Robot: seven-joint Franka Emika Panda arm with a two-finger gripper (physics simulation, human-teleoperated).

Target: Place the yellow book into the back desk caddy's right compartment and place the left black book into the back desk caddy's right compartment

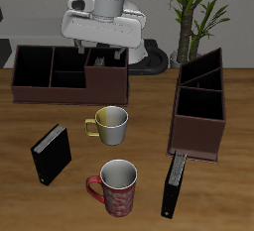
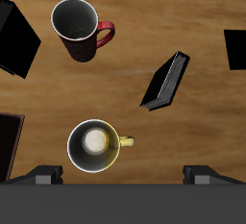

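Red mug (image 1: 117, 186), frame bottom. Left black book (image 1: 174, 185), lower left, on counter (image 1: 144, 141): likely next pickup. Fingers (image 2: 43, 177) wide, empty, above back desk caddy (image 1: 45, 91), upper left.

The exterior view looks down from the front, high, onto the whole table (image 1: 139, 126) and the robot's base. The wrist view looks straight down at the tabletop from well above. Both show the yellow-handled mug (image 1: 109, 124) (image 2: 94, 143) and red mug (image 1: 116, 185) (image 2: 77, 28).
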